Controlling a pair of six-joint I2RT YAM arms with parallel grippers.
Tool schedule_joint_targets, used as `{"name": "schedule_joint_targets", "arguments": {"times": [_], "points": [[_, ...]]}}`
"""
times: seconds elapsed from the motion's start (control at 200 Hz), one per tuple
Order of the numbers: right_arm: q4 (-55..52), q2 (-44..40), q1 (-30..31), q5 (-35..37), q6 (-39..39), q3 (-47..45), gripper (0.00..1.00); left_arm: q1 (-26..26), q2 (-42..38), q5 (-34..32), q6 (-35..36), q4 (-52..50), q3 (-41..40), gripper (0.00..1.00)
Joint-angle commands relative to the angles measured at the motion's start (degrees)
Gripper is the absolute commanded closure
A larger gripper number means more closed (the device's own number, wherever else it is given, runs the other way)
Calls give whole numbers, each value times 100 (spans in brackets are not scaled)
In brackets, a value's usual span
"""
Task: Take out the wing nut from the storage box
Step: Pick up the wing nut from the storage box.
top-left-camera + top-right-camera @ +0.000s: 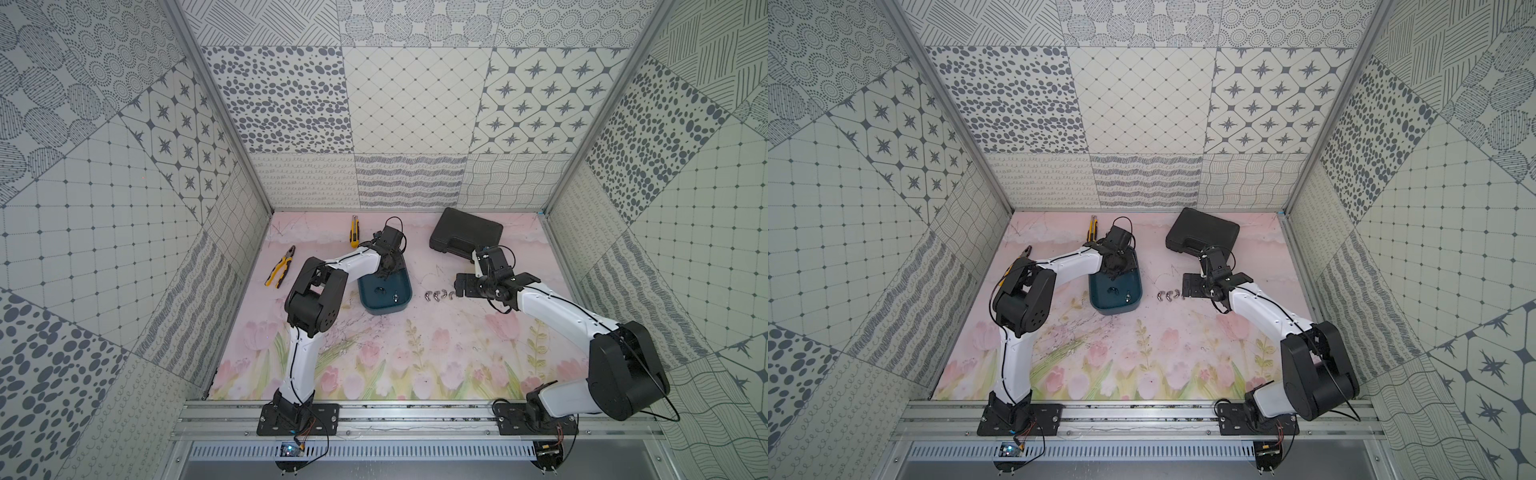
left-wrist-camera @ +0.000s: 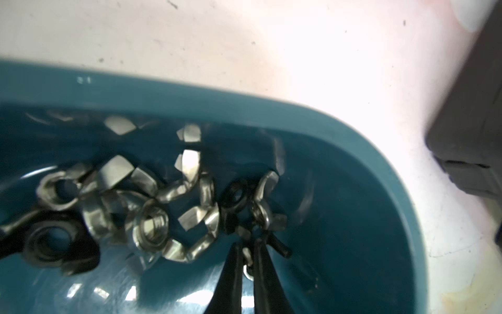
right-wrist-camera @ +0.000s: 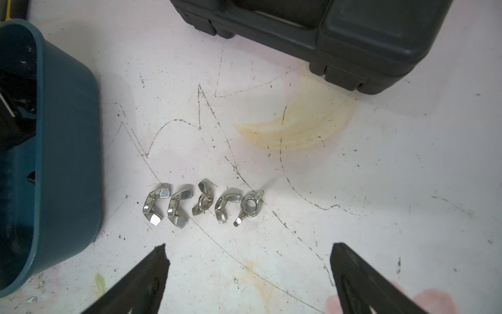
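Item: wing nut point(image 2: 247, 254), bright metal, judged light, rigid and slick, best taken by one flat wing; lies in the box point(image 2: 353, 127) beside a heap point(image 2: 152, 217) of others, left hand point(image 2: 249, 241) pinching it; right hand point(image 3: 249, 246) spread over the counter point(image 3: 380, 163).

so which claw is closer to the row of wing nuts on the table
Right. The right claw hangs open beside the row of wing nuts; the left claw is inside the storage box, shut on a wing nut.
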Motion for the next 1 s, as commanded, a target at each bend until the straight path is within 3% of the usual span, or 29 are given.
{"name": "schedule_joint_targets", "arguments": {"times": [0.0,0.615,0.85,0.996], "points": [[136,-9,53,56,38,69,3,26,-168,173,131,-112,-174,94],[188,-29,111,86,91,90,3,-76,-1794,415,759,-155,-1237,98],[65,-193,-34,223,19,68,3,-624,-2654,509,1176,-604,-1257,99],[40,-388,-185,172,54,-8,3,-1279,-2794,319,1166,-736,-1200,98]]}}
